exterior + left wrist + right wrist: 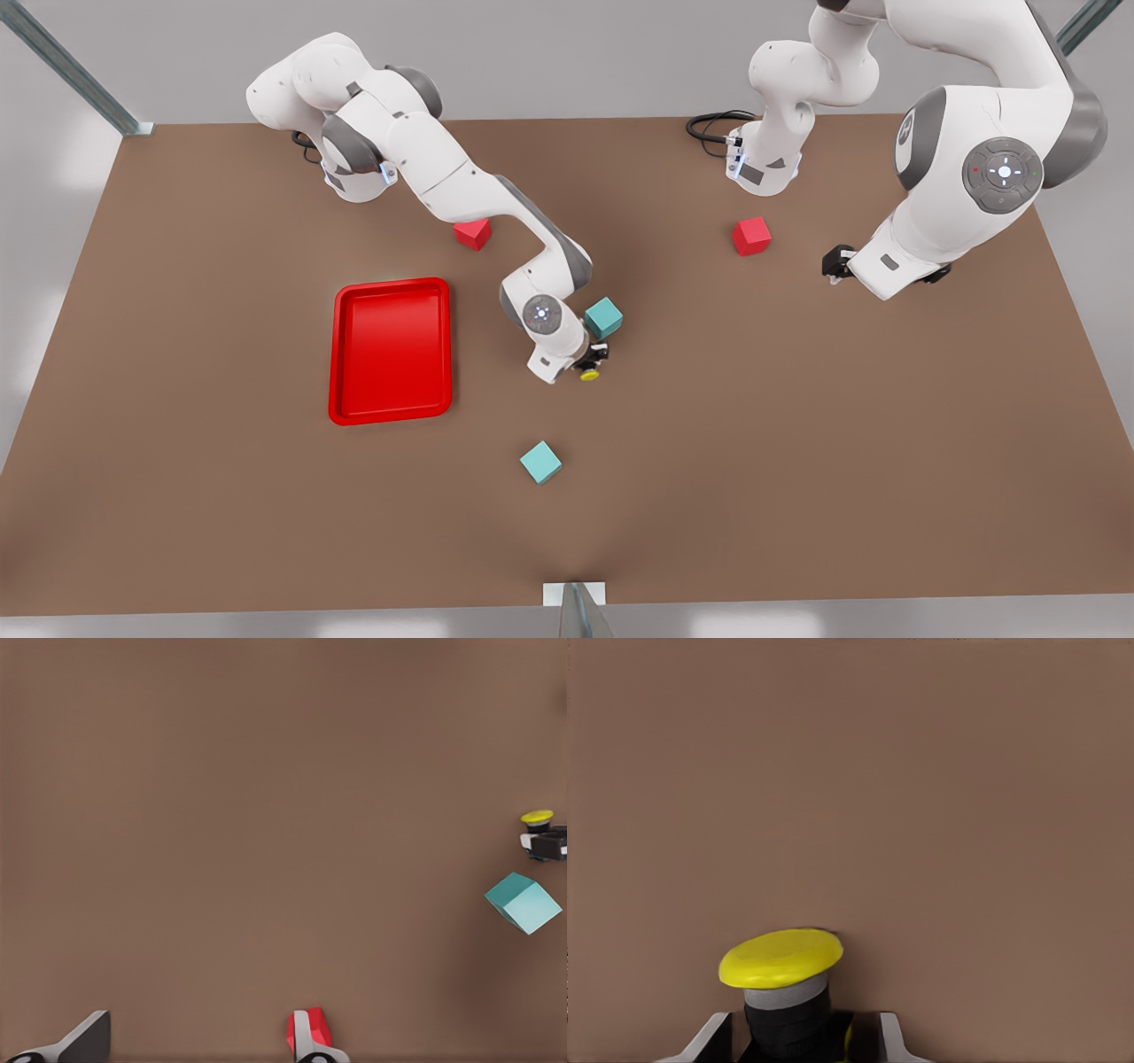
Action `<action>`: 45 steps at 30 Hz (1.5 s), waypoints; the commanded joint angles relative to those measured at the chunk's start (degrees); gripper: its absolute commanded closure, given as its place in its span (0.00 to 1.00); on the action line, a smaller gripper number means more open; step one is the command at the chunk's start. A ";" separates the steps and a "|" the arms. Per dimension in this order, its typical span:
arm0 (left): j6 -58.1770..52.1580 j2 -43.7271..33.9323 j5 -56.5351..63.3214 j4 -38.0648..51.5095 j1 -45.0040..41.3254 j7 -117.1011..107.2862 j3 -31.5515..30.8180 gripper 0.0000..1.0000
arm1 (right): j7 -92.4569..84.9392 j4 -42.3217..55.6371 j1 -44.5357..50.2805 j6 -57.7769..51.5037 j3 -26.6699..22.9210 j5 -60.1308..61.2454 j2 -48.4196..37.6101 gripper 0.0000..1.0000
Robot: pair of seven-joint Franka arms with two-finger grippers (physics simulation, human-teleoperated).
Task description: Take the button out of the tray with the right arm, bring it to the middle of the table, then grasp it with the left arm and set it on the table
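The button (pixel 590 373), yellow cap on a dark base, hangs just above the table (pixel 797 425) near its middle, with my right gripper (pixel 592 359) shut on it. In the right wrist view the button (pixel 782 979) sits between the fingers (pixel 713 1038) with its cap pointing away from the wrist. The red tray (pixel 390 354) lies to the front view's left of it and holds nothing. My left gripper (pixel 834 264) waits open at the front view's right. Its wrist view shows the spread gripper (pixel 202 1029) over bare table and the button (pixel 538 819) far off.
A teal cube (pixel 603 317) sits right behind the right wrist, also visible as the teal cube (pixel 524 902). Another teal cube (pixel 540 462) lies nearer the front edge. Two red cubes (pixel 472 233) (pixel 751 236) stand farther back; one red cube (pixel 319 1023) is beside a left finger.
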 commanded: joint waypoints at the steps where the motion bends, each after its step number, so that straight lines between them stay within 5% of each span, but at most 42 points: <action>1: -0.02 -0.06 0.03 0.02 0.00 0.01 0.01 0.00 | -20.19 -0.02 0.22 0.62 -0.01 1.26 -0.23 0.00; 5: -0.10 -0.06 0.03 0.10 0.00 -0.08 0.01 0.00 | -17.21 -0.81 -1.27 -10.71 -0.01 3.37 -7.42 0.00; 8: -0.02 0.03 0.03 0.02 0.00 -0.08 0.01 0.00 | -17.29 1.99 -16.30 -51.91 -2.12 -7.00 -22.55 0.00; 9: 0.33 1.52 -0.67 0.02 -1.84 -3.05 0.01 0.00 | -16.32 12.63 -19.20 -66.69 -3.70 -12.26 -22.55 0.00; 10: 1.74 5.56 -4.79 0.28 -7.29 -23.32 0.01 0.00 | -17.03 14.31 -24.56 -68.64 -5.63 -13.15 -22.55 0.00; 11: 5.32 9.76 -7.69 0.98 -12.20 -40.77 0.01 0.00 | -16.85 14.57 -27.63 -68.73 -5.81 -13.85 -22.64 0.00; 13: 31.92 29.79 -18.23 12.12 -23.46 -89.57 -0.08 0.00 | -22.36 19.76 -30.80 -62.87 -7.48 -22.19 -22.64 0.00; 15: 45.24 43.69 -17.82 23.64 -27.24 -100.27 0.10 0.00 | -35.66 19.76 -35.55 -59.06 -7.13 -18.70 -22.90 0.00; 18: 59.22 51.71 -14.21 28.84 -26.99 -98.17 0.19 0.00 | -37.33 18.97 -35.29 -62.22 -6.78 -18.87 -24.13 0.00; 20: 54.23 49.86 -11.48 25.33 -27.69 -84.30 0.01 0.00 | -43.66 14.13 -35.73 -63.28 -6.95 -18.87 -28.35 0.00; 22: 35.67 47.40 -11.31 23.84 -27.95 -61.78 0.01 0.00 | -43.48 13.78 -34.50 -63.01 -6.86 -18.95 -28.53 0.00; 26: 30.31 43.36 -6.74 19.00 -28.48 -44.46 -0.25 0.00 | -43.48 13.78 -34.32 -62.31 -6.78 -20.80 -28.35 0.00; 45: 44.10 41.86 -5.24 5.29 -26.20 -25.21 -3.59 0.00 | -43.57 13.69 -33.97 -62.13 -6.78 -20.89 -28.35 0.00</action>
